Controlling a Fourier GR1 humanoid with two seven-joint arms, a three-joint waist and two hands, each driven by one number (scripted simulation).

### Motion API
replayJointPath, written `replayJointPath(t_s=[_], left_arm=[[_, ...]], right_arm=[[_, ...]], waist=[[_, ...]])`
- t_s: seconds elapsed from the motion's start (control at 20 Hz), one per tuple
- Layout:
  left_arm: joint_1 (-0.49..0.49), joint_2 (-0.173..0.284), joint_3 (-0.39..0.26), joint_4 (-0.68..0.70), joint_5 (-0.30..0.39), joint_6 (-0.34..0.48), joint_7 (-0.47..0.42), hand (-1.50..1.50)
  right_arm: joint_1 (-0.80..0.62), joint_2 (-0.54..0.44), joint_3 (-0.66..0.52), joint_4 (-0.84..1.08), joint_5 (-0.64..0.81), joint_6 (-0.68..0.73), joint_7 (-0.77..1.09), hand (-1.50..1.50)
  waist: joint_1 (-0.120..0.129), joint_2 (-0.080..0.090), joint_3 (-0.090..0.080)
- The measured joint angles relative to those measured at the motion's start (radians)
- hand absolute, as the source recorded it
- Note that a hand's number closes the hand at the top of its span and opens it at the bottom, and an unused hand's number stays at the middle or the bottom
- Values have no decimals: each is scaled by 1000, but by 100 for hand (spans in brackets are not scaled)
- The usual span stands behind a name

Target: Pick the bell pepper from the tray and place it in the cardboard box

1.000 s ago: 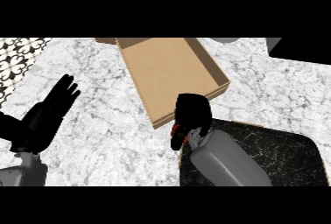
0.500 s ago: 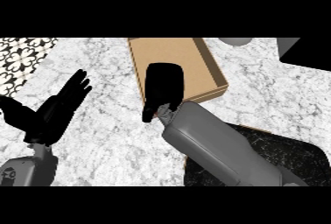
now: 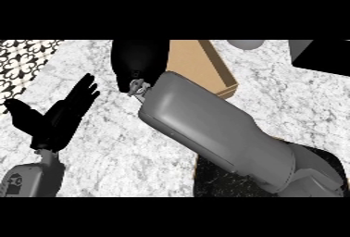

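My right hand [image 3: 140,62] hangs over the left part of the open cardboard box [image 3: 205,67], seen from its back with the fingers curled downward. The bell pepper is hidden under that hand; no part of it shows. My grey right forearm [image 3: 219,134] runs from the lower right across the box's near wall and covers much of it. The dark tray [image 3: 222,183] lies at the lower right, mostly under the forearm. My left hand [image 3: 61,115] rests open at the left over the marble counter, fingers straight and pointing up and right.
A grey round object [image 3: 246,44] sits at the top edge beyond the box. A black slab [image 3: 321,55] fills the top right corner. A patterned black-and-white surface [image 3: 27,60] borders the counter at the top left.
My right hand has moved up and left, from the tray's edge to over the box. The view has barely shifted, so the box now sits in about the same place. The left hand stays open.
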Motion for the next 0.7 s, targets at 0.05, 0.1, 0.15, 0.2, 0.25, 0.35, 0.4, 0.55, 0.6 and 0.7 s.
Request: replayJointPath(t_s=[0.05, 0.1, 0.15, 0.2, 0.25, 0.35, 0.4, 0.55, 0.6, 0.7], left_arm=[[-3, 1, 3, 2, 0, 4, 2, 0], [-5, -1, 3, 6, -2, 5, -1, 0], [-1, -1, 5, 4, -2, 5, -4, 0], [4, -1, 7, 5, -2, 5, -8, 0], [4, -2, 7, 9, -5, 7, -12, 0], [-1, 7, 20, 16, -2, 7, -12, 0], [-1, 8, 22, 16, 0, 7, -11, 0], [1, 12, 34, 17, -3, 14, -17, 0], [-1, 11, 36, 22, -3, 17, -18, 0], [-3, 8, 36, 21, -3, 20, -18, 0]], right_arm=[[-28, 0, -4, 15, 3, -10, 10, 150], [-56, -1, -8, 33, 6, -17, 19, 150], [-79, -1, -14, 57, 10, -24, 26, 150], [-103, -2, -16, 77, 14, -30, 33, 150], [-126, -2, -21, 95, 15, -38, 41, 150], [-166, -3, -27, 136, 18, -53, 47, 150], [-181, -3, -30, 156, 15, -60, 50, 150], [-219, -3, -36, 227, 2, -78, 44, 150], [-229, -3, -34, 251, -7, -82, 41, 150], [-244, -2, -31, 295, -24, -93, 33, 150]], waist=[[-5, -1, 0], [-8, -1, 0], [-11, -2, -1], [-15, -2, -1], [-19, -2, -1], [-27, -1, -1], [-32, -1, 0], [-44, 1, 0], [-47, 2, 0], [-51, 4, 0]])
